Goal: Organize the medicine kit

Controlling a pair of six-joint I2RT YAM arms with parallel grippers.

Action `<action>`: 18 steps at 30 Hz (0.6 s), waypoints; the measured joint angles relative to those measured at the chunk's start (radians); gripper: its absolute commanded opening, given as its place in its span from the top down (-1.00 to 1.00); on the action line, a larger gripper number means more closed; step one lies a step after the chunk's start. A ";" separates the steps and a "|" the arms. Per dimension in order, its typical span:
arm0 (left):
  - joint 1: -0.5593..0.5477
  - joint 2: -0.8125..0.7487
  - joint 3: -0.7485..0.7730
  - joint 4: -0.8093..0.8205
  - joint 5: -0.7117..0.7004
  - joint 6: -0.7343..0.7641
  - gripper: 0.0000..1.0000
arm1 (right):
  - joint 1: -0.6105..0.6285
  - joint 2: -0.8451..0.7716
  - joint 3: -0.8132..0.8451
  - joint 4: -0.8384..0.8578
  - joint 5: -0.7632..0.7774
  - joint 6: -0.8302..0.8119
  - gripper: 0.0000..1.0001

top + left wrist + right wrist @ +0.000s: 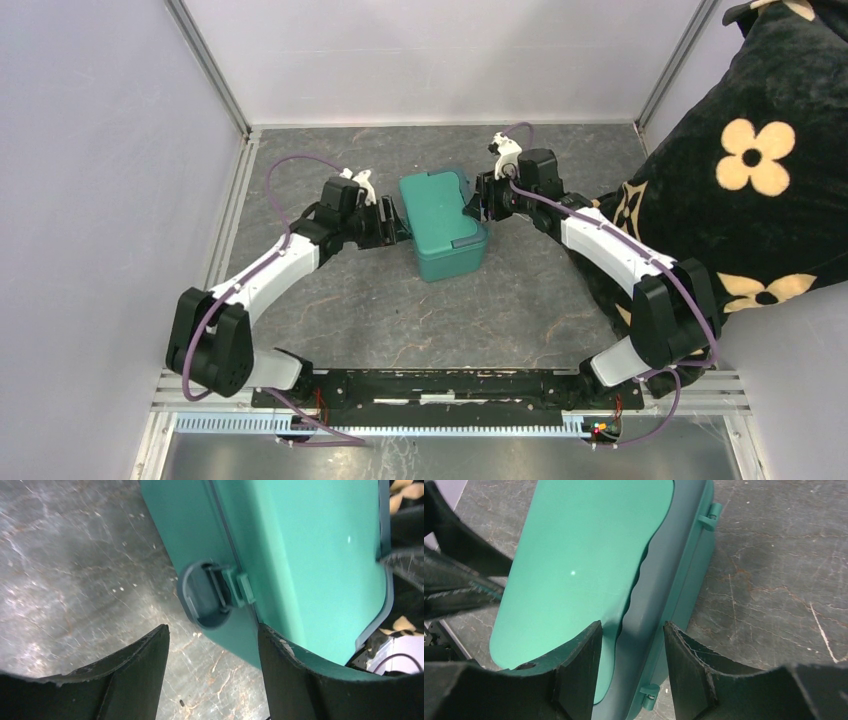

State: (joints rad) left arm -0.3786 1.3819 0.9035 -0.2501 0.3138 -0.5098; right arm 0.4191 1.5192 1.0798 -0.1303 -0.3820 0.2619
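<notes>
My worktop (480, 320) was a dark grey slab veined with pale streaks. The teal medicine kit (443, 225) sat directly on it, lid down, in the far half, about midway between its left and right edges.

The medicine kit (443, 225) sits on the surface (400, 320), toward the far middle, with its lid down. The left gripper (397, 228) is just left of it, at the latch (235, 587) side. The right gripper (478, 205) is just right of it, over the side with the hinges (709, 516). A cloth bundle (760, 170) lies at the far right, behind the right arm.
</notes>
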 measured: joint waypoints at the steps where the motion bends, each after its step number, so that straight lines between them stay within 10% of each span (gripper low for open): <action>1: -0.018 -0.014 -0.007 -0.003 -0.004 -0.002 -0.41 | -0.004 0.000 0.000 0.000 0.003 -0.002 -0.10; 10: -0.055 -0.198 -0.017 -0.024 -0.158 -0.057 -0.96 | -0.036 -0.038 -0.001 -0.036 0.039 -0.031 -0.45; 18: -0.037 -0.239 -0.070 0.091 -0.154 -0.112 -1.00 | -0.089 -0.122 -0.081 0.005 0.049 -0.012 -0.73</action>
State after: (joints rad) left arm -0.4160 1.1431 0.8333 -0.1593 0.1600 -0.6220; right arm 0.3302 1.3975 0.9985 -0.1257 -0.3332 0.2501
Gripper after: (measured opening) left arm 0.994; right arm 0.850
